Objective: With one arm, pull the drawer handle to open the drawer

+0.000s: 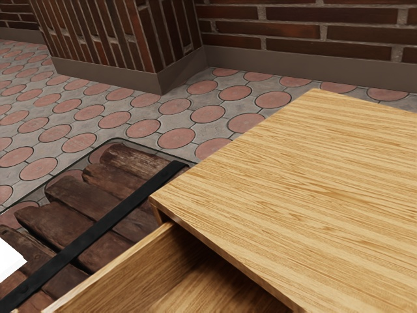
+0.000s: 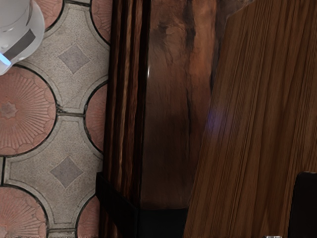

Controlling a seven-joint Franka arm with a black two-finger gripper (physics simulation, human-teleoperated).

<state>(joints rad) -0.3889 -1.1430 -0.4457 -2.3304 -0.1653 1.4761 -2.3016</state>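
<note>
Exterior view: the drawer [image 1: 163, 277] is seen pulled partway out from under the oak cabinet top [image 1: 306, 189], cut off by the frame's lower edge, its front face turned away. A dark plank surface [image 1: 98, 195] crossed by a black strap [image 1: 98, 228] lies just beside it, and open tiled floor [image 1: 130, 98] beyond. Wrist view: a wood-grain panel [image 2: 257, 124] is shown close under the hand. The jaws' state cannot be told.

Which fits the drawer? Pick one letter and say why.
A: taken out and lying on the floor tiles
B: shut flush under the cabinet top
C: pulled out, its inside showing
C: in the exterior view the drawer sticks out from under the edge of the cabinet top, so its wooden inside shows.
</note>
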